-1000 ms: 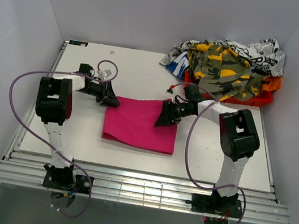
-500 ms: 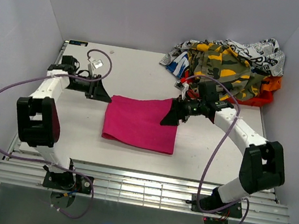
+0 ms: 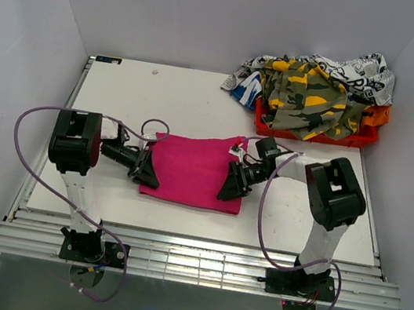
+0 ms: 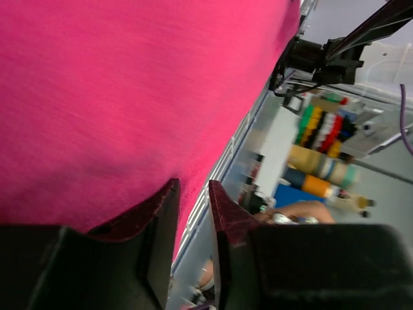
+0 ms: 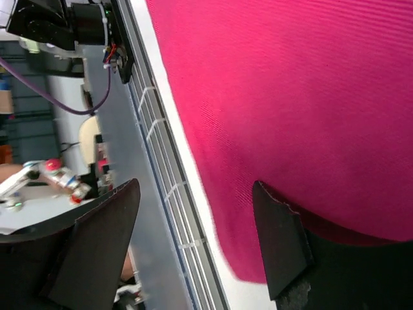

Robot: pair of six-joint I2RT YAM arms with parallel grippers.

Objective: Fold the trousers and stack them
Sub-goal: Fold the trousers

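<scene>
The trousers [image 3: 195, 170] lie folded into a flat magenta rectangle in the middle of the white table [image 3: 122, 93]. The left gripper [image 3: 148, 173] sits low at the fold's near left corner. Its fingers [image 4: 158, 223] are drawn almost together, with pink cloth showing in the thin slit between them; whether they pinch it cannot be told. The right gripper [image 3: 230, 184] is at the near right corner with its jaws spread wide, one finger over the fabric and the other towards the table's front edge, gripping nothing. At the far right corner, a heap of clothes [image 3: 313, 93] topped by a camouflage garment fills a red bin [image 3: 357, 137].
</scene>
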